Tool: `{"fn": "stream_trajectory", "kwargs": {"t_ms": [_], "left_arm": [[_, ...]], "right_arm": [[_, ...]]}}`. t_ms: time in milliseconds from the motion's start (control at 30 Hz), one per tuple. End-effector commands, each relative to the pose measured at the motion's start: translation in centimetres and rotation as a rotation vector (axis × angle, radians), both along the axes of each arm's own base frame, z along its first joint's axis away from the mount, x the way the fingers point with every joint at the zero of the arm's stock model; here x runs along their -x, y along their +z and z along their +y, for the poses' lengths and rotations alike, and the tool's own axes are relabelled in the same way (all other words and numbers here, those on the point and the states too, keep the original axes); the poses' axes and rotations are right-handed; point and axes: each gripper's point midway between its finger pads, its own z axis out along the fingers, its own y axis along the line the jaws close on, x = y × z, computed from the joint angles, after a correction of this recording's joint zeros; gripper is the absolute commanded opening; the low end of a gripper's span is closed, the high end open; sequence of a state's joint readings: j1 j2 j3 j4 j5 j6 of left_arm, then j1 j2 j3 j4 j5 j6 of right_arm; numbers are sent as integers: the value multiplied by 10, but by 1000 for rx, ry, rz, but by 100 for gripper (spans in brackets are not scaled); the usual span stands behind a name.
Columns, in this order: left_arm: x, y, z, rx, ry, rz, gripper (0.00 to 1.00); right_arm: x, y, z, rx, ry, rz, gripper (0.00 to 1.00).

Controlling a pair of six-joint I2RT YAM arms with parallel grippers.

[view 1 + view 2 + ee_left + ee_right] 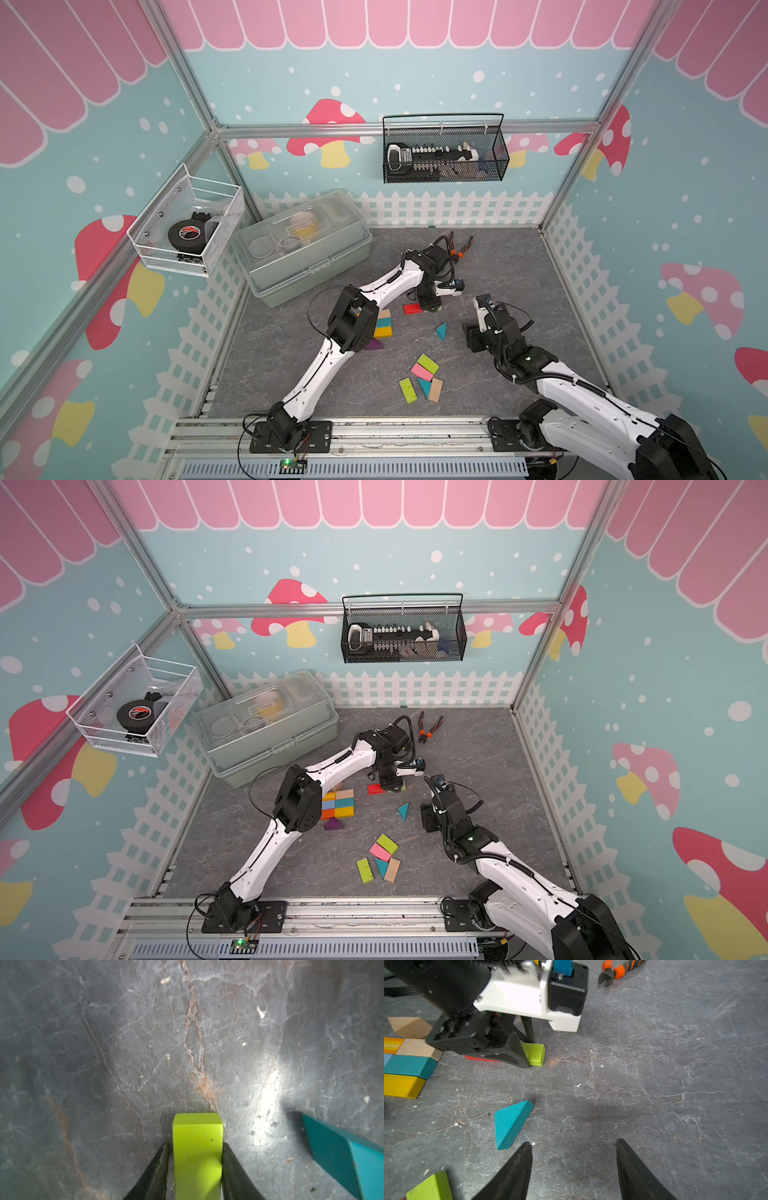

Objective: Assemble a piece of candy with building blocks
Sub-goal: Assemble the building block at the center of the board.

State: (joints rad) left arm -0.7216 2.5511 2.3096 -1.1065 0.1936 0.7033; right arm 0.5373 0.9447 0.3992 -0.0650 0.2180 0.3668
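Covering the cell floor is a grey veined mat [519, 270], enclosed by mushroom-printed walls [291, 83]. My left gripper [196, 1145] straddles a lime-green rectangular block [197, 1147] lying flat on the mat beside a red block [412, 308]; whether the jaws press it I cannot tell. Its long axis runs lengthwise between my fingers, short end face pointing out past the tips. My right gripper [574, 1142] hangs open and empty near a teal wedge [510, 1124].

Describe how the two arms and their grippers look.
Both arms, left arm and right arm, have white link shells, black joint housings and looping black cables. Each ends in black, pointed fingers. A small green light glows on the right arm.
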Motion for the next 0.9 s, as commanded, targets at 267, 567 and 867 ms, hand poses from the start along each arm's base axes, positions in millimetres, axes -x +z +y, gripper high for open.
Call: {"fn": "stream_trajectory", "kwargs": {"t_ms": [267,567,867], "left_arm": [[-1,-1,9,-25,-3,0,44],[-1,-2,15,-42,2,-1,42],[-1,0,17,-32,9,9,42]], "right_arm": [[2,-4,0,-4,1,7,64],[2,-7,1,-2,2,13,65],[1,-10,1,0,4,23,64]]}}
